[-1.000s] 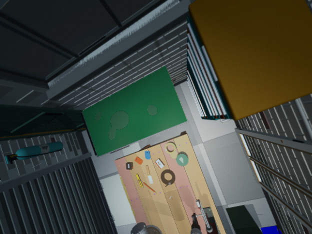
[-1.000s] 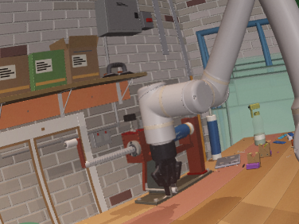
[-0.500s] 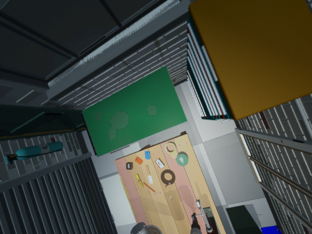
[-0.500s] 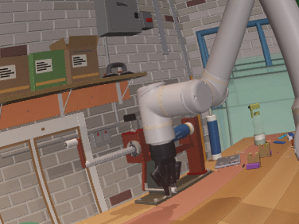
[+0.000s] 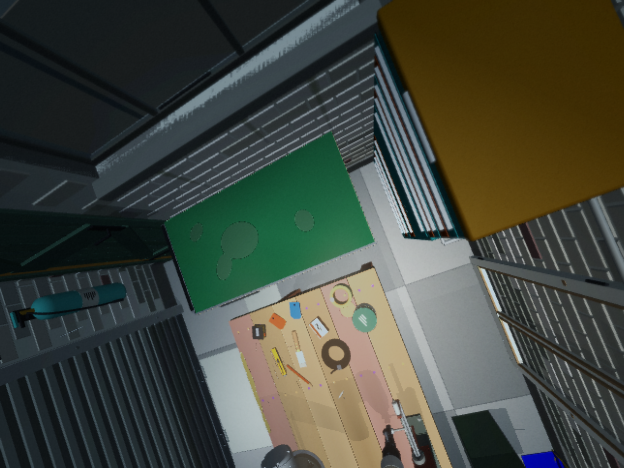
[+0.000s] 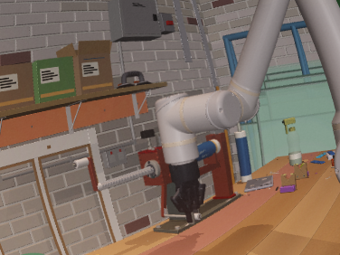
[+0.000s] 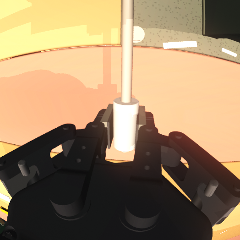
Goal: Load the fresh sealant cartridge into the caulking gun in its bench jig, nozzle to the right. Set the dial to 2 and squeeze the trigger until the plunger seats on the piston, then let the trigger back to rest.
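The caulking gun point(image 6: 190, 181) in its red bench jig is largely hidden behind my arm. A blue cartridge point(image 6: 204, 149) lies in its cradle, white end pointing right. The threaded plunger rod point(image 6: 122, 178) sticks out to the left. My gripper point(image 7: 124, 128) is low at the front of the jig. Its fingers are closed on a white cylindrical trigger handle point(image 7: 125, 126), from which a thin pale rod point(image 7: 126, 50) runs away. In the second side camera the gripper point(image 6: 192, 216) sits just in front of the jig's base plate. The dial is not visible.
The pink bench strip lies right under the fingers, with the jig's base plate beyond it. A blue tube point(image 6: 244, 158) stands right of the jig. A grey plate point(image 6: 258, 183), a purple block point(image 6: 287, 183) and a clear tube point(image 6: 294, 142) sit further right.
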